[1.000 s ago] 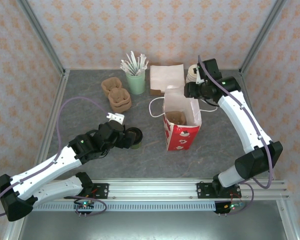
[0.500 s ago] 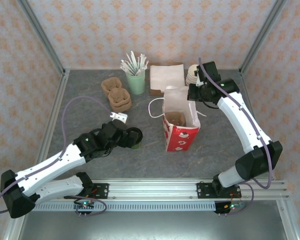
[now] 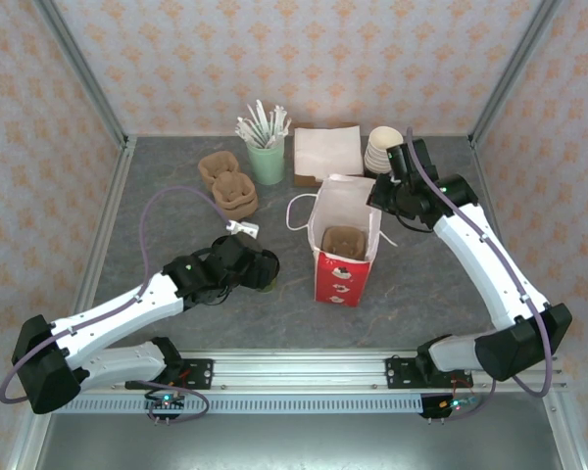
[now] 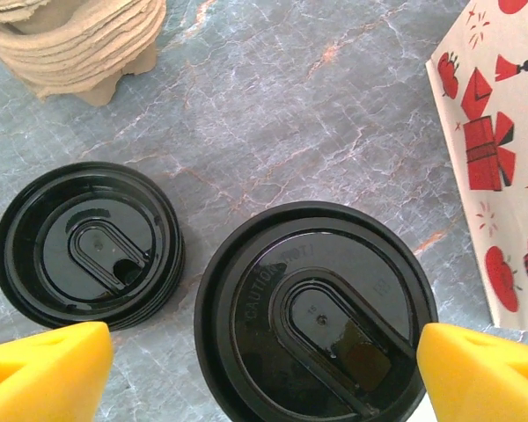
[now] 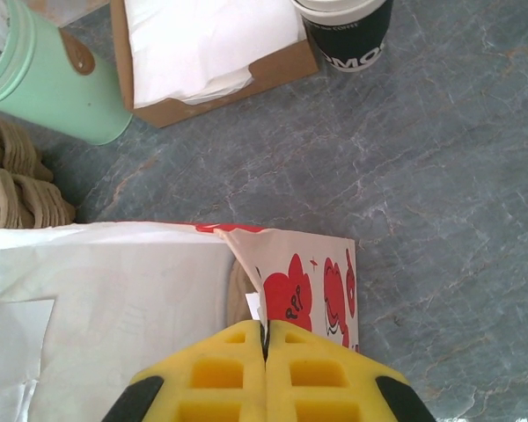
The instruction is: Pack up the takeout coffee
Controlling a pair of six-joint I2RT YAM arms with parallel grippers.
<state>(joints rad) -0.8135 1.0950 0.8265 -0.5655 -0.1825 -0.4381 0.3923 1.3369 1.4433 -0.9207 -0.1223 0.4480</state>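
Takeout coffee [image 4: 315,316]: upright on the bench [image 3: 412,294], just left of the paper gift bag [image 3: 345,279].
Handling: likely light, with a thin wall that crushes; the lid could pop off.
Hold: the wall below the lid, squeezed gently.
Left gripper [image 4: 264,345]: fingers apart, flanking the cup.
Right gripper [image 5: 266,338]: fingers together, pinching the bag rim.

The takeout coffee [image 4: 317,312] stands upright, black lid on.

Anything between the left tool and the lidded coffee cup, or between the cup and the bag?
Nothing visible. The left tool is open astride the lidded coffee cup; the spare lid stack sits to one side. Bare table separates the cup from the paper bag, whose rim the right tool pinches.
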